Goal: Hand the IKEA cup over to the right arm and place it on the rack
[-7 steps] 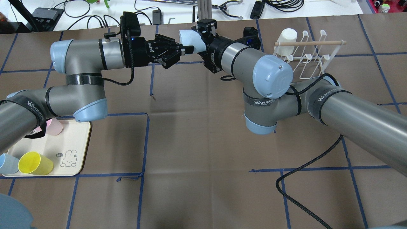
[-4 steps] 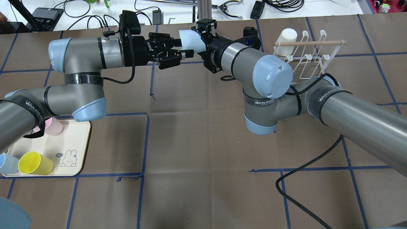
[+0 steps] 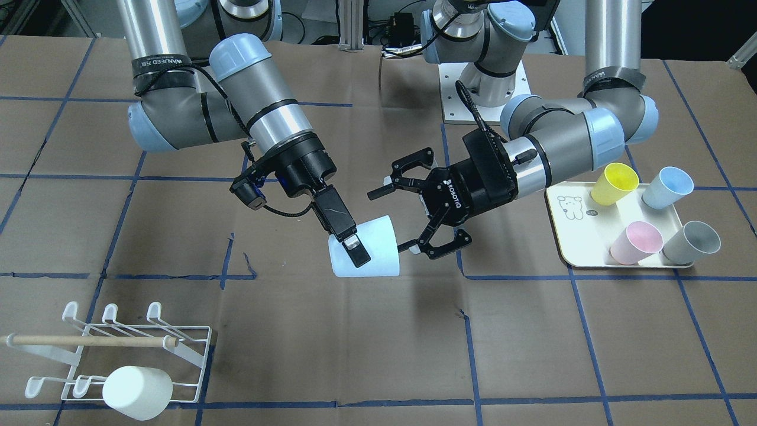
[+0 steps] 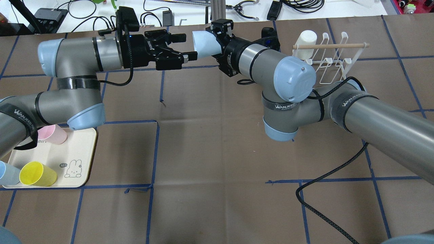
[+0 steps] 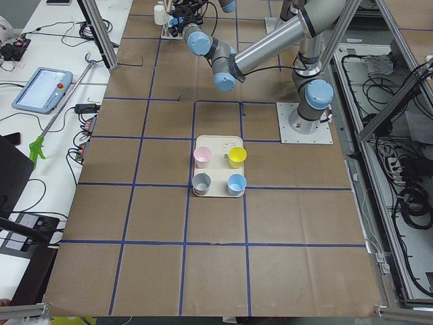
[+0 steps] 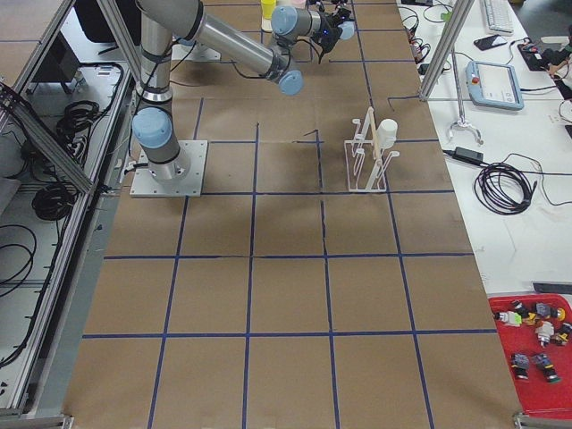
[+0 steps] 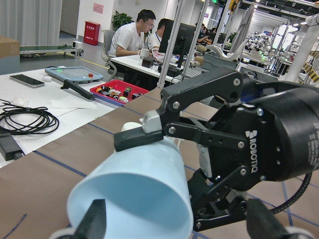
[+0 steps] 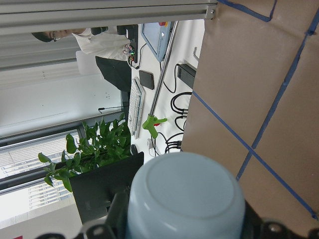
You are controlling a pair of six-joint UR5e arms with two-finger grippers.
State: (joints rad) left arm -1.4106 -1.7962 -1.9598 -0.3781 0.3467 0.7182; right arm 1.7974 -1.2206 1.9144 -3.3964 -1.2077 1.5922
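The pale blue cup [image 3: 378, 245] hangs on its side above the middle of the tabletop [image 3: 355, 367], touching nothing below. The right end effector [image 3: 358, 245] is clamped on it: one dark finger lies along the near wall, and the right wrist view looks straight at the closed base. So the mouth faces away from that wrist, probably so it can later slide over a prong.

At the cup's 3 o'clock in the front-facing view, the left end effector [image 3: 397, 220] is spread wide, its tips flanking the mouth end and holding nothing. I read this as the cup's weight now lying with the right arm, and the carry to the rack not yet begun.

The rack [image 3: 112, 341] sits at 7 o'clock on the tabletop, well apart, with a white cup [image 3: 137, 384] already on a lower prong. The cream tray [image 3: 568, 236], at 3 o'clock, holds four more cups.

The right arm's second finger is hidden behind the cup. Whether the lower left fingertip touches the rim or only stands just beside it cannot be told. Overhead, the left arm covers part of the tray, and both side views show the end effectors too small to judge.
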